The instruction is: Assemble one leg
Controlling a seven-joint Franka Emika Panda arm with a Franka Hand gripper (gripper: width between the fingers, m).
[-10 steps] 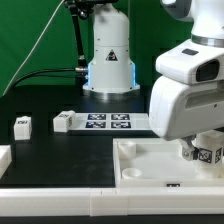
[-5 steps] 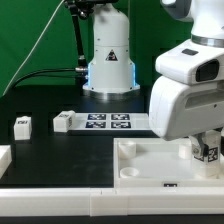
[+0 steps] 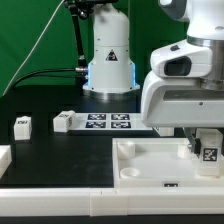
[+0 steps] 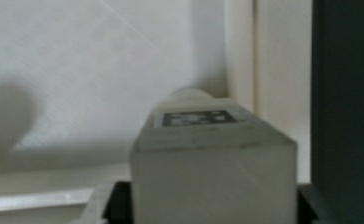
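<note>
My gripper [image 3: 208, 143] is shut on a leg [image 3: 209, 153], a small chunky white block with a black-and-white tag. It holds the leg over the near right corner of the wide white panel [image 3: 150, 160] at the exterior view's right. In the wrist view the leg [image 4: 211, 165] fills the space between the dark jaws, its tagged end pointing at the panel [image 4: 90, 90]. Whether the leg touches the panel cannot be told. Three more legs lie on the black table: one [image 3: 22, 125] at the exterior view's left and one [image 3: 63, 121] at each end of the marker board.
The marker board [image 3: 110, 122] lies on the table behind the panel. The robot base [image 3: 108, 55] stands at the back. A white part [image 3: 3, 157] shows at the left edge. The arm's white body [image 3: 185, 85] hides the panel's right back.
The arm's body has shifted toward the exterior view's left. The held leg has stayed at about the same height over the panel's corner.
</note>
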